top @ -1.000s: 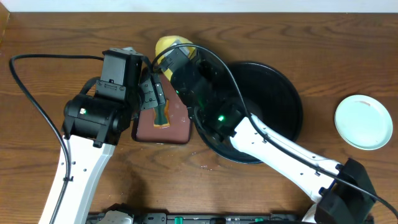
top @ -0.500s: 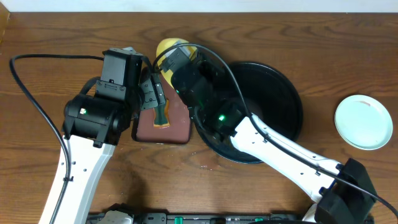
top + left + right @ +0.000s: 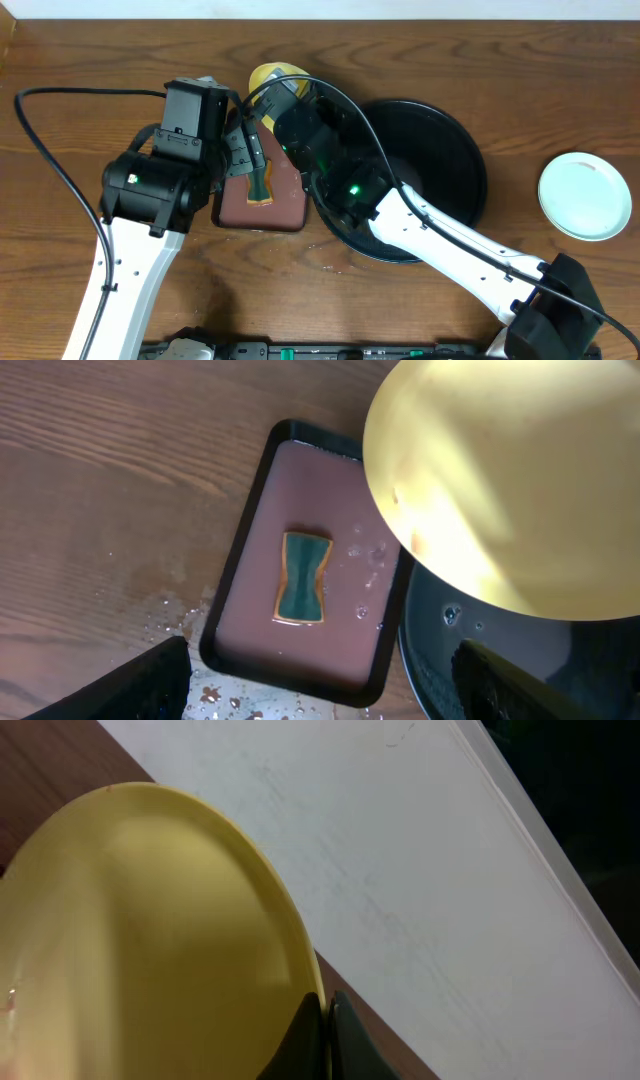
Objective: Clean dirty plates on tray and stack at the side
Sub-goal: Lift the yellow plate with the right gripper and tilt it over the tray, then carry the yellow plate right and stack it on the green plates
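Observation:
My right gripper (image 3: pixel 326 1020) is shut on the rim of the pale yellow plate (image 3: pixel 140 940) and holds it tilted in the air. The plate shows overhead (image 3: pixel 268 73) behind the arms and fills the top right of the left wrist view (image 3: pixel 500 470). My left gripper (image 3: pixel 320 690) is open and empty above the left side of the reddish-brown tray (image 3: pixel 260 630). The black tray (image 3: pixel 455 165) lies right of centre. A pale blue-green plate (image 3: pixel 585 196) sits on the table at the far right.
A green sponge with a yellow edge (image 3: pixel 303 577) lies in the wet reddish-brown tray (image 3: pixel 285 207). Water drops (image 3: pixel 180 615) spot the wooden table beside it. The right arm (image 3: pixel 440 240) crosses over the black tray.
The right gripper and the yellow plate have shifted very slightly to the left. The left arm has not moved.

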Motion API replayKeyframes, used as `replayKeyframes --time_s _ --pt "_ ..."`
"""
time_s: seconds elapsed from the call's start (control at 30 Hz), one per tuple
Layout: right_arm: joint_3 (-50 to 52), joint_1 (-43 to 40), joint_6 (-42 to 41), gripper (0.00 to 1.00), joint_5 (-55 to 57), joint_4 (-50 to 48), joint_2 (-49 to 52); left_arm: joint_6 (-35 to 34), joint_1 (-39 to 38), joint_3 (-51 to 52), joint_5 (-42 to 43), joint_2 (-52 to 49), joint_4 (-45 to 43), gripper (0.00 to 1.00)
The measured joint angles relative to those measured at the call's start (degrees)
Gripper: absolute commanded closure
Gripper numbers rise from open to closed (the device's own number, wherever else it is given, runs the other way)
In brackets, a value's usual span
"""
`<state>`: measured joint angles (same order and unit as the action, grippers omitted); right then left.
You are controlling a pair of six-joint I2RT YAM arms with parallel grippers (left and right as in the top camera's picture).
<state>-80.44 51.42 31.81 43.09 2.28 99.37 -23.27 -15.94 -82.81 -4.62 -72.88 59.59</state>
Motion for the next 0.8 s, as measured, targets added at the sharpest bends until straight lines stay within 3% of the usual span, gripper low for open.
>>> replayKeyframes --time_s 0.23,0.53,0.8 --pt "0.00 0.00 0.66 0.99 0.02 -0.02 0.00 0.00 0.00 0.00 0.02 0.00 0.09 0.16" --pt "-0.39 -0.20 12.46 0.99 0.90 -2.56 -0.04 0.66 0.20 0.00 -0.26 -0.09 1.20 0.16" --pt "-0.50 -0.04 15.76 0.99 1.57 -3.21 -0.13 0.83 0.20 0.02 -0.48 -0.09 1.64 0.16"
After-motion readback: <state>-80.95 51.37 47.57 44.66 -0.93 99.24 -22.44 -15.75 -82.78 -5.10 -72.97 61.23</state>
